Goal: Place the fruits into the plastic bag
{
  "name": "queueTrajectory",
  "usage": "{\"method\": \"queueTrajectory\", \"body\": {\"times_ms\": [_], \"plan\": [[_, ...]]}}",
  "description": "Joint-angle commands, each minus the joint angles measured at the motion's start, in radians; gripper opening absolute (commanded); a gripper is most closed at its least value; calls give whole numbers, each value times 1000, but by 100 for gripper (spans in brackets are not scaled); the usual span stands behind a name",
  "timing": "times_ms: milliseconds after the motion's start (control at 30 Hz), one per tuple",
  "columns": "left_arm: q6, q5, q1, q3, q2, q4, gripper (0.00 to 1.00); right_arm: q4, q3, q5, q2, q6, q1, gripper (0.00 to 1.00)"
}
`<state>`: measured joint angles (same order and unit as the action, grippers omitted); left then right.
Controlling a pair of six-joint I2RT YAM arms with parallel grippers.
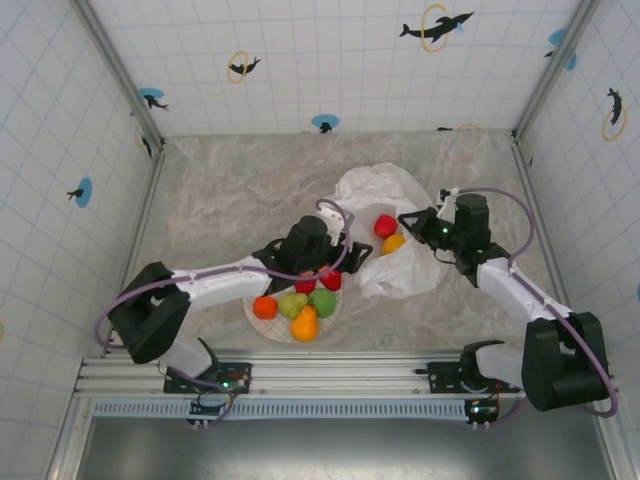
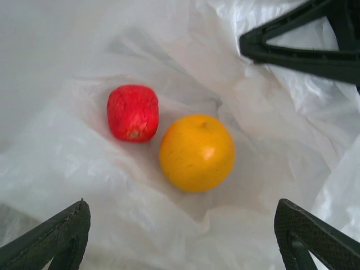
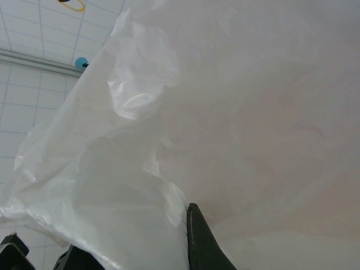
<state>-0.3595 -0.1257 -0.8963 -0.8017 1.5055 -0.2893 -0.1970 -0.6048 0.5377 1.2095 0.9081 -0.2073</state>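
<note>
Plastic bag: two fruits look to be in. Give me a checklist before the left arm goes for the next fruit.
1. Left gripper open and empty: ok.
2. Red apple and orange lying inside the plastic bag, clear of the fingers: ok.
3. Right gripper shut on the bag's edge, mouth held open: ok.
4. Fruit waiting on the plate, such as the green apple: ok.
5. Red fruits free to grasp: cannot tell, since they are partly hidden under the left arm.

One plastic bag (image 1: 410, 272) mid-frame holds two fruits, one red apple (image 2: 133, 112) and one orange (image 2: 197, 152); one plate (image 1: 272, 328) lower centre bears six: two oranges (image 1: 265, 307) (image 1: 305, 326), two green fruits (image 1: 292, 304) (image 1: 323, 301), two red fruits (image 1: 305, 285) (image 1: 331, 281)
</note>
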Motion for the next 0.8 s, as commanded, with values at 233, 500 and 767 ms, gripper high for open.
{"method": "queueTrajectory", "body": {"times_ms": [233,500,767], "plan": [[-154,26,56,104,-56,85,78,-20,-32,-14,25,-13,6,0],[-186,28,75,-57,140,67,79,-41,-45,-12,23,1,8,0],[-211,-14,80,-198,334,51,82,-46,-66,-9,29,6,11,0]]}}
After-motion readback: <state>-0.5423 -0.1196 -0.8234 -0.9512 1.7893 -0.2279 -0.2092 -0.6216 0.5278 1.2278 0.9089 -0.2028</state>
